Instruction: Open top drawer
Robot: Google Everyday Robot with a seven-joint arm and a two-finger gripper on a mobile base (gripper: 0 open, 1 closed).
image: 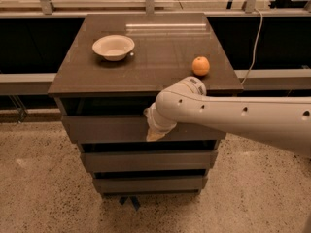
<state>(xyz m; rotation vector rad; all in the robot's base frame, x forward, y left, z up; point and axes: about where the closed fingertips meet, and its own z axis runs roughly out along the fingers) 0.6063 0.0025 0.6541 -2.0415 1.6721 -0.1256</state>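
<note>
The top drawer (104, 129) is the widest grey-brown front panel, right under the dark tabletop (160, 57) of the cabinet. A dark gap shows between the panel and the tabletop. My gripper (154, 132) is at the end of the white arm (233, 114) that reaches in from the right. It sits against the middle of the top drawer's front, pointing down. The arm hides the right half of the panel.
A white bowl (113, 47) and an orange (200, 65) sit on the tabletop. The mid-width drawer (146, 160) and the narrowest drawer (146, 183) are below. Speckled floor surrounds the cabinet. A long bench and railing run behind it.
</note>
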